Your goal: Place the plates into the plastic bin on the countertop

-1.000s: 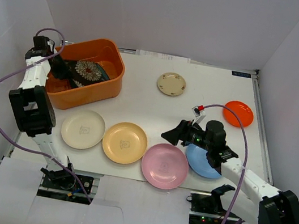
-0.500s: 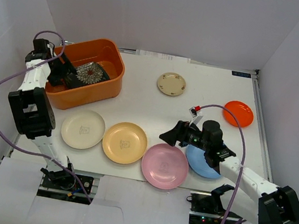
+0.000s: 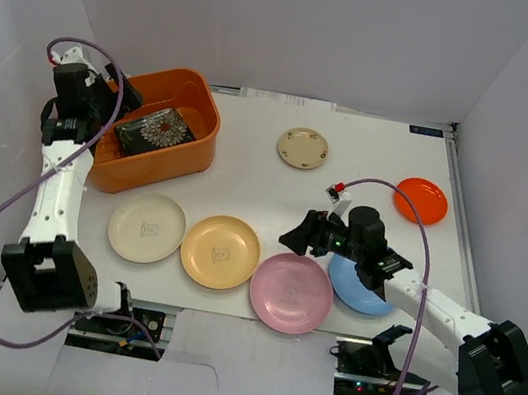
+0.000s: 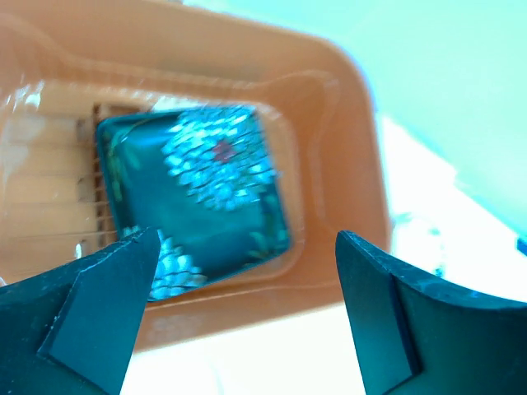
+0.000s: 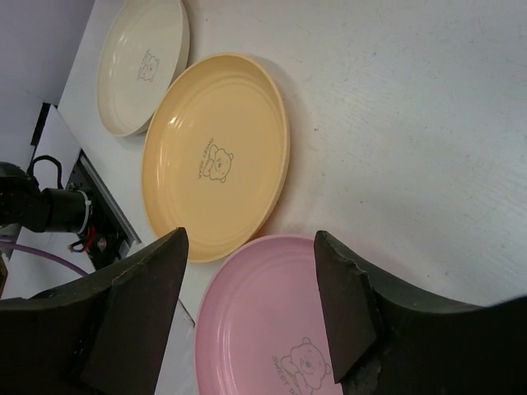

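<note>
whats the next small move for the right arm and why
Probably lower the right end effector onto the rim of the pink plate beneath it and close. In the wrist view its jaws stand open over that rim with nothing held, and the pink plate lies flat on the countertop, outside the plastic bin.

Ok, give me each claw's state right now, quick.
Left claw: open, holding nothing, over the orange bin.
Right claw: open, holding nothing, by the pink plate.
</note>
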Robot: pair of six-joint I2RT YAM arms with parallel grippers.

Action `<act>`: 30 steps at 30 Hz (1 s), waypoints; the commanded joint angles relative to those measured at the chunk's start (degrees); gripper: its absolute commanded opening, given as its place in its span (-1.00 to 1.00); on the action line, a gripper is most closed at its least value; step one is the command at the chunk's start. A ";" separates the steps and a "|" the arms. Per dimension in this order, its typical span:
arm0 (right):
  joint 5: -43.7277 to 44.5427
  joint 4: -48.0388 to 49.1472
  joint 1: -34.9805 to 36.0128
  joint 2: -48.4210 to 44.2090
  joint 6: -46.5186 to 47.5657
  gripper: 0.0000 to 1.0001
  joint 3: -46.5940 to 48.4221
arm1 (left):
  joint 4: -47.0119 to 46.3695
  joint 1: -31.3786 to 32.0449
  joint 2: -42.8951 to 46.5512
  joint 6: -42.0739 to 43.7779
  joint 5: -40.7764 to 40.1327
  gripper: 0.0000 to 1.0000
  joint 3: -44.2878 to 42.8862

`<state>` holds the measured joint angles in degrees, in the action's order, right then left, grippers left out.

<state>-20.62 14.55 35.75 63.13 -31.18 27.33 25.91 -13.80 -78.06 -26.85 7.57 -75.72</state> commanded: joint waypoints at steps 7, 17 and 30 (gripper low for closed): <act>8.21 -7.95 1.43 -0.38 4.46 0.05 4.48 | -2.01 12.66 24.85 0.14 -2.58 0.66 11.53; 22.97 -19.02 1.78 -1.43 6.39 -0.13 5.01 | 8.54 17.57 36.23 -2.15 13.35 0.17 29.21; 45.76 -29.14 1.43 1.28 6.75 0.37 8.61 | 5.82 26.45 24.72 -1.71 -0.08 0.44 33.53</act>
<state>19.05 -12.93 37.26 62.33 -24.93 33.45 33.98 11.00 -52.23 -28.51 13.47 -43.00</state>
